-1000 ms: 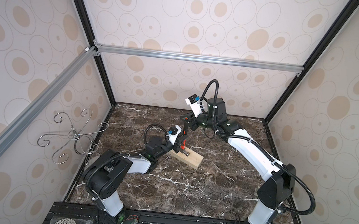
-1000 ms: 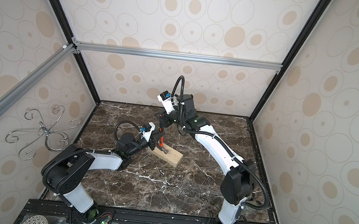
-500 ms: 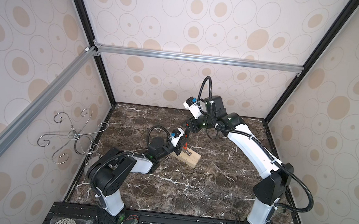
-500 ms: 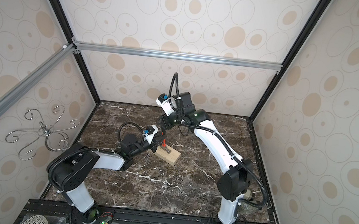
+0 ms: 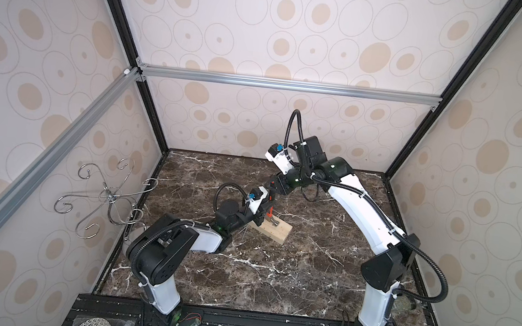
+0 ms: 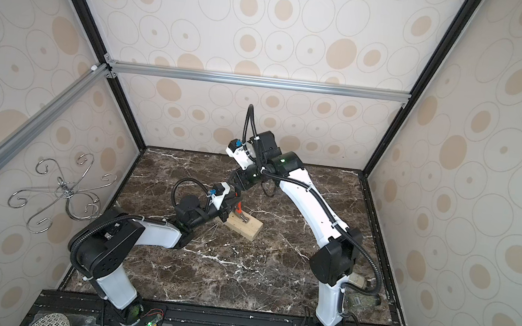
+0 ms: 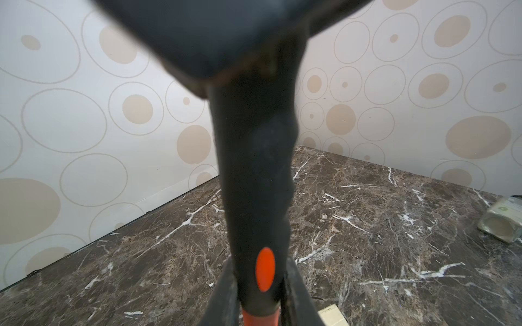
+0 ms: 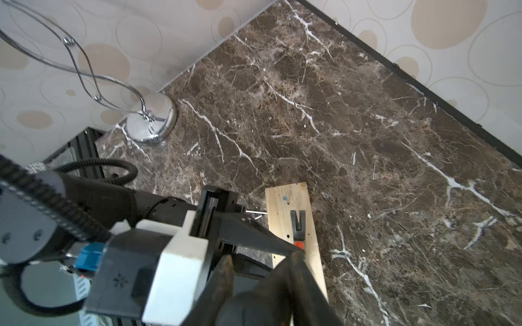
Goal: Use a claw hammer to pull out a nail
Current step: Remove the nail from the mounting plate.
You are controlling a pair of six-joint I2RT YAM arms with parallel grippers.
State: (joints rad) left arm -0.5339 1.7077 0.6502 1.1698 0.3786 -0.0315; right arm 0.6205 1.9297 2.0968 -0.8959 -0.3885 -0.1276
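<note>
Both arms (image 5: 359, 201): white link shells, black joint housings, green LEDs, black corrugated cable loops. Wrist cams (image 5: 279, 156) white, blue connector.

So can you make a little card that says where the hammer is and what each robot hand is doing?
hammer: claw hammer, head on the wood block, handle pointing up
left gripper: shut on the hammer's handle, low down near the head
right gripper: up by the top of the handle; partly open; closing or not, cannot tell
nail: cannot tell if the claw has caught one
block sits on: marble table
</note>
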